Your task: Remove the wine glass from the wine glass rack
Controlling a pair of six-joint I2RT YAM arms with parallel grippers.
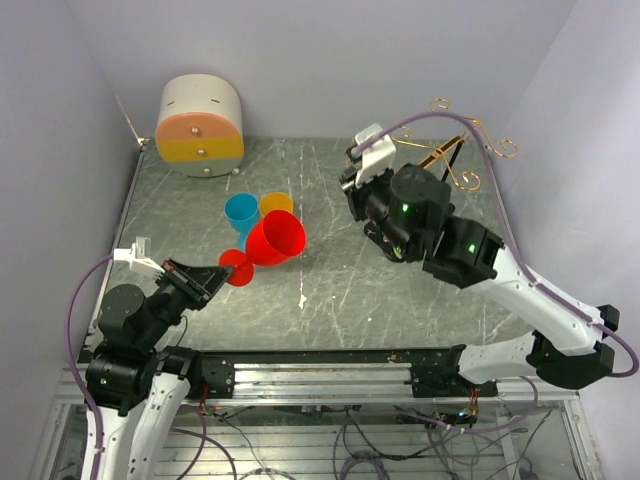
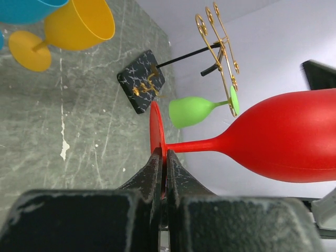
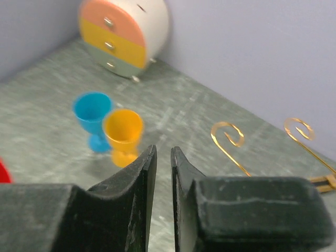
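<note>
My left gripper (image 1: 216, 277) (image 2: 164, 155) is shut on the rim of the red wine glass's foot. The red wine glass (image 1: 275, 238) (image 2: 283, 136) is held tilted on its side above the table. The wine glass rack (image 1: 455, 150) (image 2: 218, 42) stands at the back right, with gold scroll arms on a black post and square base (image 2: 142, 81). A green wine glass (image 2: 191, 111) hangs from one arm; the top view hides it behind the right arm. My right gripper (image 1: 352, 190) (image 3: 163, 152) hovers left of the rack, jaws nearly together, holding nothing. Two gold scrolls (image 3: 228, 135) lie to its right.
A blue glass (image 1: 241, 212) (image 3: 93, 113) and a yellow glass (image 1: 276, 203) (image 3: 123, 131) stand upright mid-table beside the red one. A round pastel drawer chest (image 1: 200, 125) (image 3: 123, 34) sits at the back left. Walls close in on three sides.
</note>
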